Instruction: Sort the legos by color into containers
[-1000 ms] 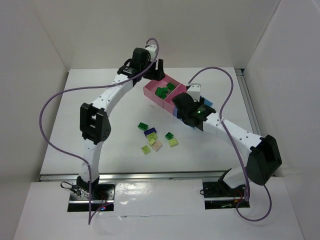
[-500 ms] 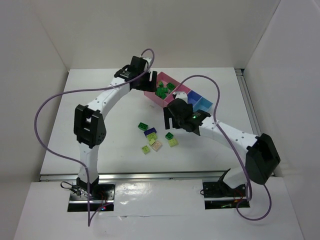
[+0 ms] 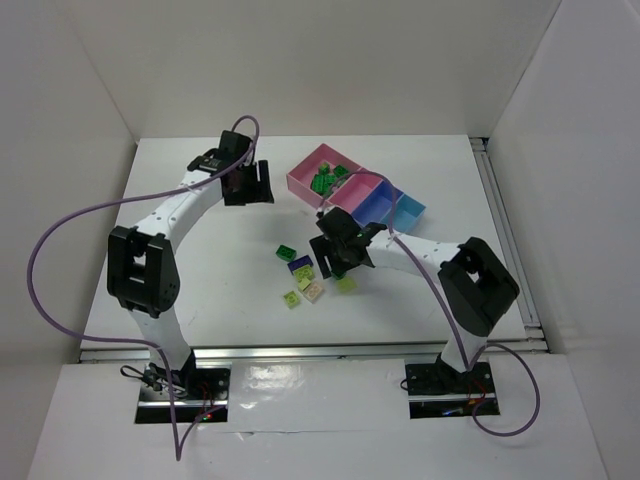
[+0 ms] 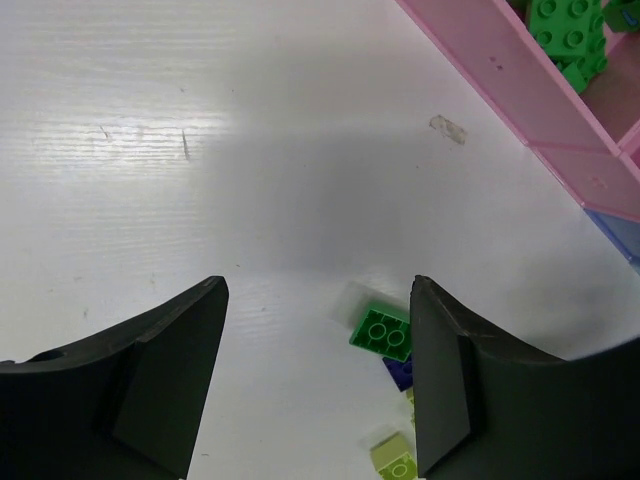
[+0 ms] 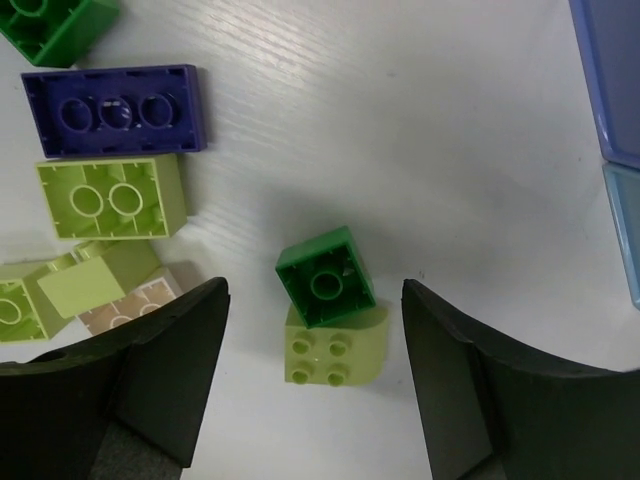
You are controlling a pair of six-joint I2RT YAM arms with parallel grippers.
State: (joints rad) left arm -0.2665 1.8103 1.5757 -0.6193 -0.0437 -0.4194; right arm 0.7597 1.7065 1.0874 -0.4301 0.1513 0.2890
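Showing seemingly hollow underside: green brick (image 5: 325, 276).

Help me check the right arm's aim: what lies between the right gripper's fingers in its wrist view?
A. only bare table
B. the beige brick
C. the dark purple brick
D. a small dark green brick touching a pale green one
D: the right wrist view shows a small dark green brick between the open fingers of the right gripper, against a pale green brick; the purple brick lies aside.
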